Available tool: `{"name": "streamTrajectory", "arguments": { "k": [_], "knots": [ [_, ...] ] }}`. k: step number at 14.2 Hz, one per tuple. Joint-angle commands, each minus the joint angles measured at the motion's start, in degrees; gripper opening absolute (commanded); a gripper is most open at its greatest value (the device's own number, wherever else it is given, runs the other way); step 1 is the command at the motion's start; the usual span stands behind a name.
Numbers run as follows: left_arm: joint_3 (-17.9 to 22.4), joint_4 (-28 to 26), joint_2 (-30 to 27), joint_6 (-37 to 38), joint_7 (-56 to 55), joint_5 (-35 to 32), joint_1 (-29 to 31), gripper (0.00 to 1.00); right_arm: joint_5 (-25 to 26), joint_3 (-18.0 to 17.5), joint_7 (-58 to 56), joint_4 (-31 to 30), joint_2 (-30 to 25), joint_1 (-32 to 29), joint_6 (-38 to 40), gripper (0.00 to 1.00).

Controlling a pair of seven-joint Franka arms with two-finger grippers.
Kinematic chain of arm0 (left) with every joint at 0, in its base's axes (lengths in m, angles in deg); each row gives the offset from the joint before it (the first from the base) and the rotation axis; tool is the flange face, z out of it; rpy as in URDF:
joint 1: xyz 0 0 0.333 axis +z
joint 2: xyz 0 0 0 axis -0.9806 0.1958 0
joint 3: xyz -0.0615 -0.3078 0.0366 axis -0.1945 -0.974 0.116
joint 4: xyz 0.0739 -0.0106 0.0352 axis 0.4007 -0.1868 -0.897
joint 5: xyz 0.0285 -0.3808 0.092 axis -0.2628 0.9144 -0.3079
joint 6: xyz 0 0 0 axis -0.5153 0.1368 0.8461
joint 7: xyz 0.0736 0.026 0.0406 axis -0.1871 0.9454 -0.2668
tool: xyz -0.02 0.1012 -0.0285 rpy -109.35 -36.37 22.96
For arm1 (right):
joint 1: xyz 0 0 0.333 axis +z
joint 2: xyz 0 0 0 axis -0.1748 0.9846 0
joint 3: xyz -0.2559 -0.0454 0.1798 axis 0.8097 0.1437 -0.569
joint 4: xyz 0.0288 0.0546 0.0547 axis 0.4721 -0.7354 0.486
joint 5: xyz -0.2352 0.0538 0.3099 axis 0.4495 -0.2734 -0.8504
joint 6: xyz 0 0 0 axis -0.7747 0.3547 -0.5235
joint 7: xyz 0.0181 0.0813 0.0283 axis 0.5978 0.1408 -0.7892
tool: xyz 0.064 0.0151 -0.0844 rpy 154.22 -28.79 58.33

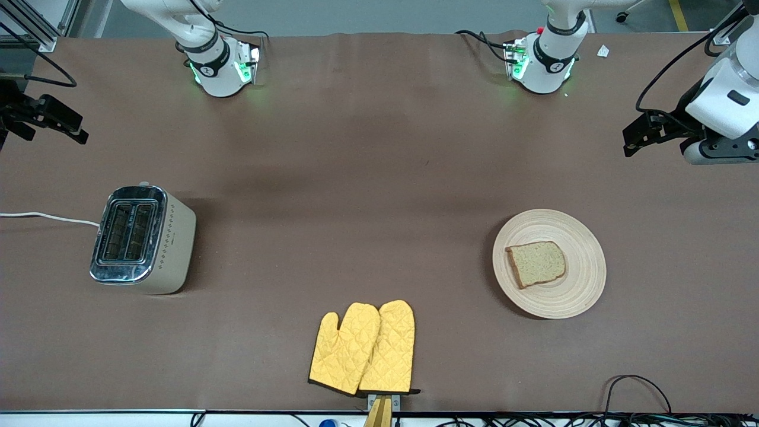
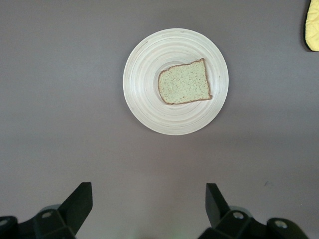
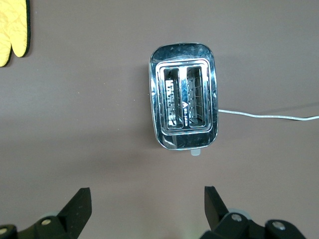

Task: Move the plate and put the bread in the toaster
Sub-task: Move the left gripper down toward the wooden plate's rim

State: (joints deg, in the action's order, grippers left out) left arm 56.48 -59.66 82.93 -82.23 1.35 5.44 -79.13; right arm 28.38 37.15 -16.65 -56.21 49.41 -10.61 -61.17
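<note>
Two arms wait high over the brown surface [image 1: 379, 154], each at its own end, and neither touches anything. From the plate [image 1: 581, 284], the left end effector [image 1: 637, 139] hangs at about two o'clock in the front view, over bare surface at the left arm's end. Its own wrist view looks straight down, and there the two black fingers [image 2: 77, 201] stand wide apart with nothing between them. The front view does not show this spread clearly. The right end effector [image 1: 44, 118] hangs at about eleven o'clock from the toaster [image 1: 142, 237], over the right arm's end of the surface. In the right wrist view its fingers [image 3: 77, 204] are also spread wide and empty.

One slice of bread [image 1: 536, 264] lies flat on the plate, a little off its middle. The left wrist view shows the ring grooves of the plate and the darker crust of the bread more clearly. The toaster stands upright toward the right arm's end, well apart from the plate. Only the right wrist view looks into its two slots, and both hold no bread. The white cord [image 1: 47, 218] runs from the toaster toward the edge of the surface. A pair of yellow oven mitts [image 1: 363, 350] lies between toaster and plate, nearer to the front camera than both. Each wrist view catches only a corner of the mitts.
</note>
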Motion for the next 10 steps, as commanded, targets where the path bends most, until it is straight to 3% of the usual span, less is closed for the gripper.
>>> {"name": "streamTrajectory", "arguments": {
  "k": [1,4,8,10],
  "knots": [
    [0.26,1.66,0.76,0.38,0.36,-0.25,0.24,1.0,-0.94,-0.57,-0.84,-0.64,-0.78,-1.22,0.0,1.0],
    [1.14,2.63,1.54,0.47,0.8,-0.34,1.38,1.0,-0.94,-0.57,-0.84,-0.64,-0.78,-1.22,0.0,1.0],
    [1.23,6.83,8.56,0.29,12.64,-0.08,4.28,1.0,-0.94,-0.57,-0.84,-0.64,-0.69,-1.04,0.0,1.0],
    [1.49,6.76,10.68,-0.76,13.02,1.32,7.25,1.0,-0.94,-0.57,-0.84,-0.64,-0.78,-1.04,0.0,1.0]
  ]
}}
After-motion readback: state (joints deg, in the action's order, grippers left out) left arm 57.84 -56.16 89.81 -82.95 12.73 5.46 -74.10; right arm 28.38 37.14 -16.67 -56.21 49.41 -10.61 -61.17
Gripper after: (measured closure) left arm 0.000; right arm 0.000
